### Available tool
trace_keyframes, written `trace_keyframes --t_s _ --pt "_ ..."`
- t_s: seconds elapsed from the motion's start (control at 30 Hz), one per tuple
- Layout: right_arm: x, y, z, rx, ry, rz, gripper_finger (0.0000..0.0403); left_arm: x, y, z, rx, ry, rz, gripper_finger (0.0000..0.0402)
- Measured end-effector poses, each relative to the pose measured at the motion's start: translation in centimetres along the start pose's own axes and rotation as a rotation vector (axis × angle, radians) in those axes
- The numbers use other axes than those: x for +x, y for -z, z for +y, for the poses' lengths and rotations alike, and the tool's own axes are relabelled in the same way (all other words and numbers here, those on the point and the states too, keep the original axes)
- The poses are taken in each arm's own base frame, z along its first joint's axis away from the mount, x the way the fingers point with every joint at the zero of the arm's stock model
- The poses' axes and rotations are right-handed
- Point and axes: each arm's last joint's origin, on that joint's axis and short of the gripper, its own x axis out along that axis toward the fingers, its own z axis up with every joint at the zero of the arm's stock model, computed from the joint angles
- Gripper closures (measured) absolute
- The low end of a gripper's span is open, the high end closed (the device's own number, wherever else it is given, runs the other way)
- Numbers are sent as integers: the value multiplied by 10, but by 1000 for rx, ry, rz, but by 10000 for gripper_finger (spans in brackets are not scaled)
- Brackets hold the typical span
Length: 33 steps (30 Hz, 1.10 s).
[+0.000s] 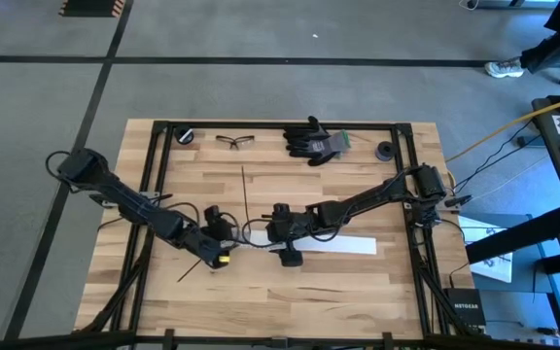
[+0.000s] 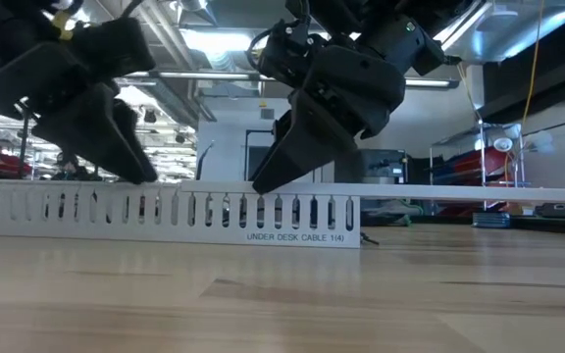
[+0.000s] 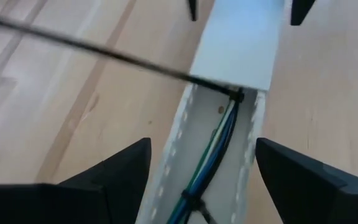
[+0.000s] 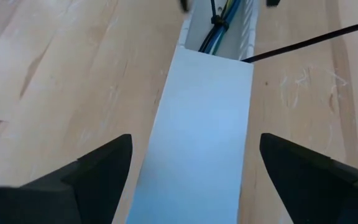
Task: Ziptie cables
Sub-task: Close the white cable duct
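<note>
Cover-fitting step: both open end effectors—left point(image 3: 197, 180), right point(image 4: 191, 180)—straddle the slotted rail point(image 3: 179, 149); next, slide the white cover point(image 4: 197, 124) toward 9 o'clock over the cables point(image 3: 219, 146).

Grey floor point(image 1: 290, 92), black tape lines point(image 1: 261, 60)

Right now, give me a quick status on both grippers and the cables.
Left gripper open, straddling the slotted rail. Right gripper open over the flat white cover. Cables lie inside the rail, a black zip tie around them, its tail sticking out. Nothing in the way.
</note>
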Motion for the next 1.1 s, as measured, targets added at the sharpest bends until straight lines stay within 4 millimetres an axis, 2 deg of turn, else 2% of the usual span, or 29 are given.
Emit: trace_keyframes --t_s 0.13,0.3,0.63,0.87,1.0,1.1 --pt "0 1 0 0 0 5 63 -9 13 11 -79 21 -50 143" --pt "0 1 0 0 0 6 63 -15 12 15 -139 69 -133 146" --pt "0 -1 0 0 1 -15 63 -11 7 18 -146 57 -154 145" --pt "0 -1 0 0 1 -15 63 -4 5 24 -180 133 -85 112" --pt "0 -1 -1 1 2 -14 63 2 10 21 -118 146 -45 93" --pt "0 -1 -1 -1 2 -14 63 9 16 18 11 130 -19 89"
